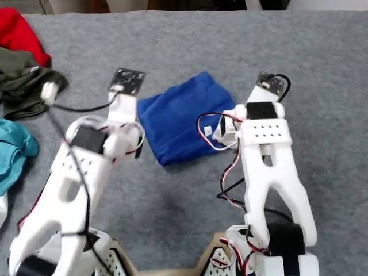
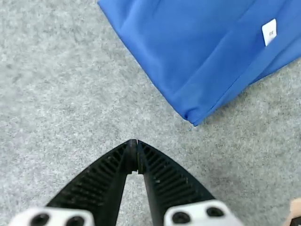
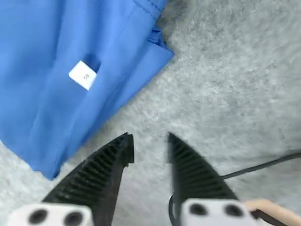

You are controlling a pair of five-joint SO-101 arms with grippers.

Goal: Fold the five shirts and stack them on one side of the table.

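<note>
Item: blue shirt (image 1: 181,118), folded, centre of desk (image 1: 299,52). Left end effector (image 2: 136,155): pinched closed, empty. Right end effector (image 3: 149,148): slightly parted, empty. Advised: pinch opposite edges, slide flat aside.
</note>
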